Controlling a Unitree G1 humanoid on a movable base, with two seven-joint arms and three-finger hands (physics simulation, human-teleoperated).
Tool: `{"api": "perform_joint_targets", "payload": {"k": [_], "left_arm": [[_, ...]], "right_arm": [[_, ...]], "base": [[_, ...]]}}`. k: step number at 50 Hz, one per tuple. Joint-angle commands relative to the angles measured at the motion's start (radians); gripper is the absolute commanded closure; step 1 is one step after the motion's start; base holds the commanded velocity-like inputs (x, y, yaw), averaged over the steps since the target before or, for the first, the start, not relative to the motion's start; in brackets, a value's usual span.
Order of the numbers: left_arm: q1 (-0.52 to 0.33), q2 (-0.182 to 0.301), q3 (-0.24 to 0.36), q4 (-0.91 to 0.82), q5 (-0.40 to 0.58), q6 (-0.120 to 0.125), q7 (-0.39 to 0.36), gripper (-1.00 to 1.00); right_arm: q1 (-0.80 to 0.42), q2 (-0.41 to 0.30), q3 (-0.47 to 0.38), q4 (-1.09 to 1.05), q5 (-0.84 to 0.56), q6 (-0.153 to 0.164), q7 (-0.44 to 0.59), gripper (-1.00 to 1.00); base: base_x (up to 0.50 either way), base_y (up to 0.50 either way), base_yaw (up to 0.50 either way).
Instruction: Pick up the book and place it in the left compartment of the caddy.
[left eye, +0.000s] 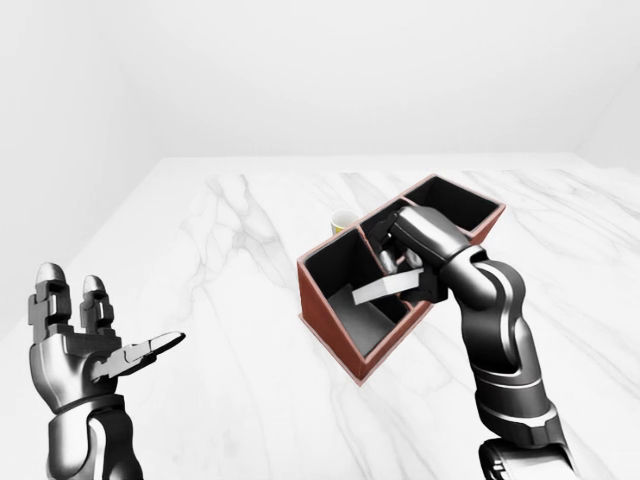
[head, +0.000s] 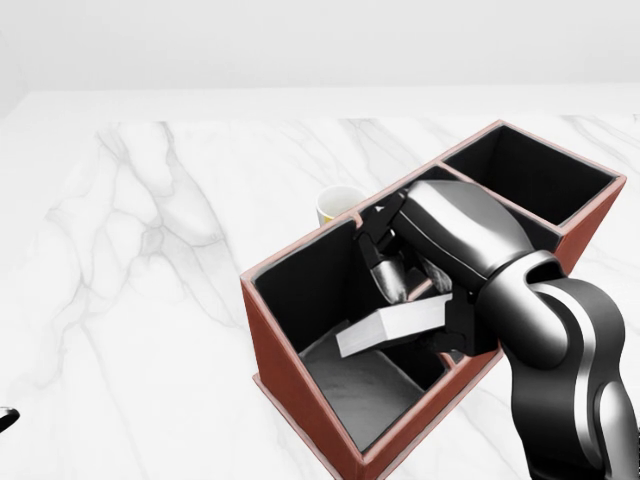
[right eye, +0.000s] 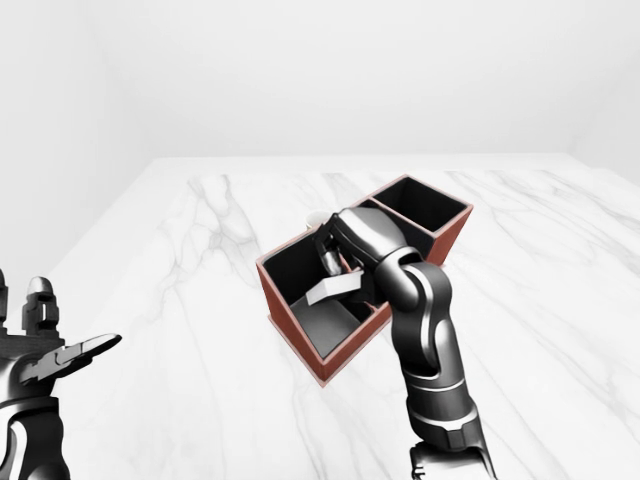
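Note:
The red-brown caddy (head: 283, 372) with black insides stands on the white marble table, at the middle right of the head view. My right hand (head: 405, 285) reaches down into its left compartment and is shut on the grey book (head: 392, 327). The book is tilted, with its lower end inside that compartment above the floor. The hand hides the book's right end and the divider behind it. My left hand (left eye: 115, 320) is open and empty, palm up, at the bottom left of the left-eye view, far from the caddy.
A small white cup (head: 337, 205) with yellow on its outside stands on the table just above the caddy's left compartment in the head view. The caddy's right compartment (head: 530, 180) holds nothing. The marble table (head: 150, 300) spreads to the left.

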Motion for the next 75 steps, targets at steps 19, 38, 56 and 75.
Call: {"api": "perform_joint_targets", "payload": {"k": [19, 38, 56, 75], "left_arm": [[-0.003, 0.005, 0.007, -0.001, -0.005, 0.003, 0.002, -1.0], [-0.001, 0.002, 0.003, 0.005, -0.002, -0.002, 0.0, -1.0], [-0.001, 0.001, -0.003, 0.015, 0.0, -0.014, -0.004, -1.0], [-0.002, 0.005, 0.004, 0.005, -0.005, -0.002, 0.0, -1.0]], "right_arm": [[0.007, 0.04, 0.007, 0.081, 0.009, 0.0, 0.0, 1.0], [0.008, 0.054, 0.017, 0.123, -0.002, 0.0, 0.0, 1.0], [0.019, 0.063, 0.019, 0.163, -0.017, 0.0, 0.0, 1.0], [0.003, 0.077, 0.021, 0.215, -0.051, 0.0, 0.0, 1.0]], "base": [[0.0, 0.0, 0.0], [0.0, 0.0, 0.0], [0.0, 0.0, 0.0], [0.0, 0.0, 0.0]]}}
